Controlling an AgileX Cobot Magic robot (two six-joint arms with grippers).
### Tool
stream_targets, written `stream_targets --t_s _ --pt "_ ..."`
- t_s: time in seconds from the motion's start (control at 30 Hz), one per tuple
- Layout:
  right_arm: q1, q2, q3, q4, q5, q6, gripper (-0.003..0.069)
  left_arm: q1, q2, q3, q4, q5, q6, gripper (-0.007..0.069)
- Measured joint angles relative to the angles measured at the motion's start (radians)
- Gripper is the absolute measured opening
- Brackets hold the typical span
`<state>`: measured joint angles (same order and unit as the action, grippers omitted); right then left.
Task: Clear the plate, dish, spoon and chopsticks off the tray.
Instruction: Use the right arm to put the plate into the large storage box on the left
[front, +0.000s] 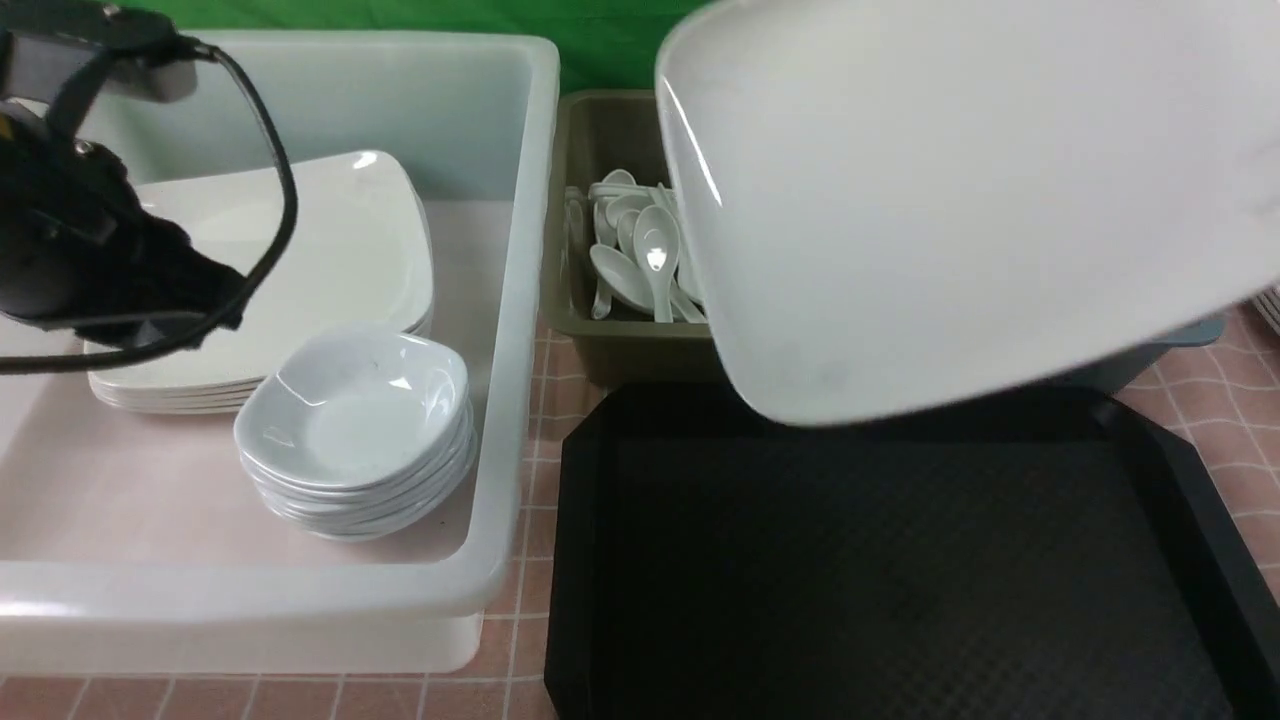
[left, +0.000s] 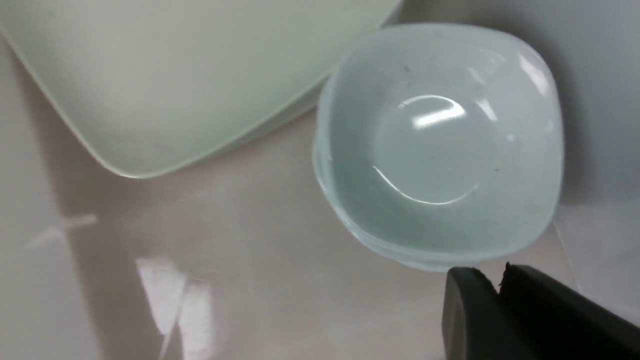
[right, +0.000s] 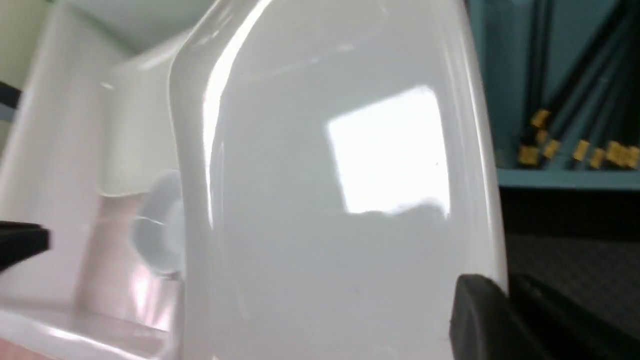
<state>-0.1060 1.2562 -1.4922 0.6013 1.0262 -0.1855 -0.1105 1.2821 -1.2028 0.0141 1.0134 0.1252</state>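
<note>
Black rectangular plastic tray (front: 900, 580) with cut-off corners lies nearest, at 5 o'clock in the front view, its diamond-textured floor open from rim to rim. Above its far edge, at 1 o'clock, the large flat white square plate (front: 950, 200) hangs tilted in the air, clear of the tray. The right wrist view shows the right gripper (right: 500, 300) clamped on the plate's rim.

The plate hides the right part of the olive plastic tub (front: 600, 340) at 12 o'clock, where white soup spoons (front: 640, 260) lie heaped. It also hides nearly all of the blue tub (front: 1170, 345) at 3 o'clock. Only the right wrist view looks into that blue tub, showing black chopsticks (right: 580, 149) with gold bands.

At 9 o'clock a white translucent tub (front: 520, 300) holds a stack of white square plates (front: 330, 250). Nearer in it, close to its right wall, is a stack of small pale bluish-white dishes (front: 355, 420). Open floor spreads toward 7 o'clock of both stacks.

The left gripper (left: 500, 282) hovers over that tub. Its own wrist view shows its fingers pressed together on nothing, near the dish stack's edge.
</note>
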Motion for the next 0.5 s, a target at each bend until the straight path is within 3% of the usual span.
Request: stream_targets --t_s 0.07,0.2,0.3,0.5 --pt "0.005 0.043 -0.027 0.141 -0.002 -0.028 0.0074 0.0 -0.042 -0.029 0.085 0.005 -0.056 0.0015" --pt "0.042 0.11 -0.039 0.235 -0.024 -0.062 0.0074 0.027 -0.082 -0.088 0.121 0.028 -0.087 0.0012" --pt "0.12 0.192 -0.073 0.266 -0.066 -0.082 0.0074 0.105 -0.11 -0.164 0.098 0.046 -0.097 0.001" --pt "0.342 0.413 -0.226 0.275 -0.199 -0.086 0.0074 0.355 -0.138 -0.228 0.055 0.032 -0.125 0.0009"
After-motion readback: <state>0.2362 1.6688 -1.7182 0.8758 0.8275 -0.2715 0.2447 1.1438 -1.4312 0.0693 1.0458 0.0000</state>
